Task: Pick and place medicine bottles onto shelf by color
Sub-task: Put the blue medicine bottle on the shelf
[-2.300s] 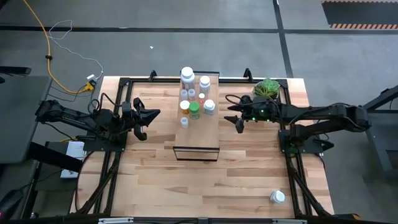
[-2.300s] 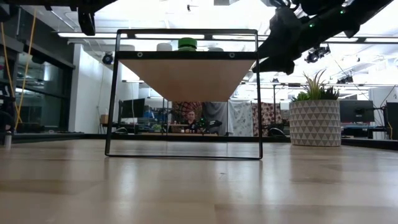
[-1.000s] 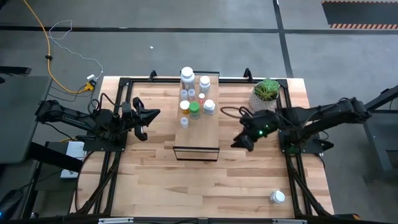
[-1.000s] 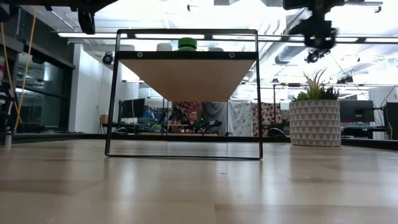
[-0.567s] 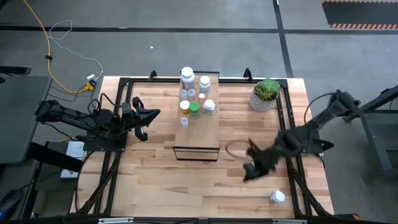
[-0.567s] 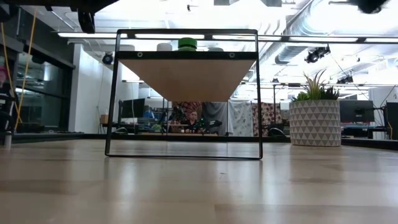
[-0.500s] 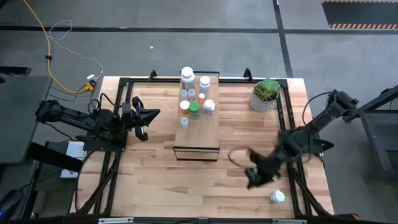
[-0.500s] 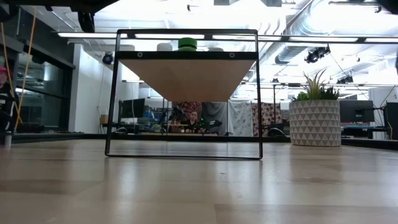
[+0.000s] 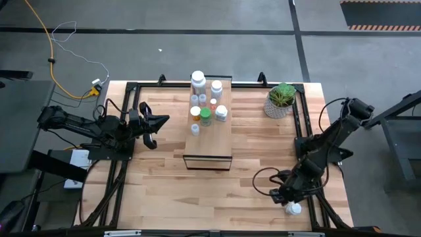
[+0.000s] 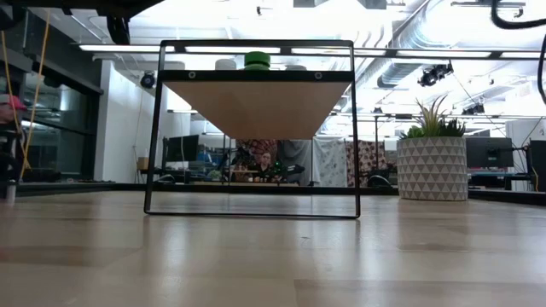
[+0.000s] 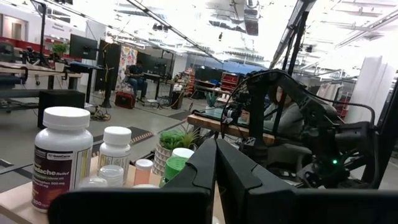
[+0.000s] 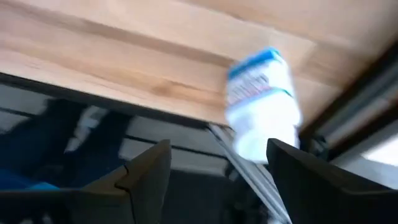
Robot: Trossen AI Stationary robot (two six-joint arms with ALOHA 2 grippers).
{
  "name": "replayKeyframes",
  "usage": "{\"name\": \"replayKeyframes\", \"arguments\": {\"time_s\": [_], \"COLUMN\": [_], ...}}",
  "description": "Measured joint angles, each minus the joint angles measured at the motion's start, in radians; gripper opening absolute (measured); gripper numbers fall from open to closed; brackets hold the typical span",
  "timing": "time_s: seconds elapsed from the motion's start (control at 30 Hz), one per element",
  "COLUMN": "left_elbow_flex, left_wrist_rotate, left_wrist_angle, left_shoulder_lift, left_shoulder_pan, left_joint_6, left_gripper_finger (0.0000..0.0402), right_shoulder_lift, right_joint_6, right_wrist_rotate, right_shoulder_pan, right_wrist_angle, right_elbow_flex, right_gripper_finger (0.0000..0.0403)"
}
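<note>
Hovering right end effector [image 9: 281,195] nears round white bottle [image 9: 293,209].

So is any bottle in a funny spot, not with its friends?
Yes. One white bottle sits alone at the table's near right corner, far from the bottles grouped on the shelf. The open right gripper is beside it.

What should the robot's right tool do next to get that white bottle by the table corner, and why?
Probably ease forward around the white bottle and close. The right tool is open, right beside the bottle, which shows ahead of its fingers, not yet between them.
</note>
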Motion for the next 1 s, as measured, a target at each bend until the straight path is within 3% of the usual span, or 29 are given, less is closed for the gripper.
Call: {"name": "replayKeyframes", "arguments": {"time_s": [0.13,1.0], "left_elbow_flex": [0.000,0.000], "left_wrist_rotate": [-0.013,-0.045], "left_wrist_angle": [0.000,0.000], "left_shoulder_lift": [0.000,0.000], "left_shoulder_pan": [0.000,0.000], "left_joint_6": [0.000,0.000], "left_gripper_finger": [0.0001,0.0001], "right_shoulder_lift": [0.000,0.000], "right_joint_6": [-0.001,0.030], "right_wrist_rotate": [-0.063,-0.061], "right_shoulder_pan": [0.018,0.028], "right_wrist_angle": [-0.011,-0.069], "right_elbow_flex": [0.000,0.000], "right_gripper_finger": [0.0255,0.0255]}}
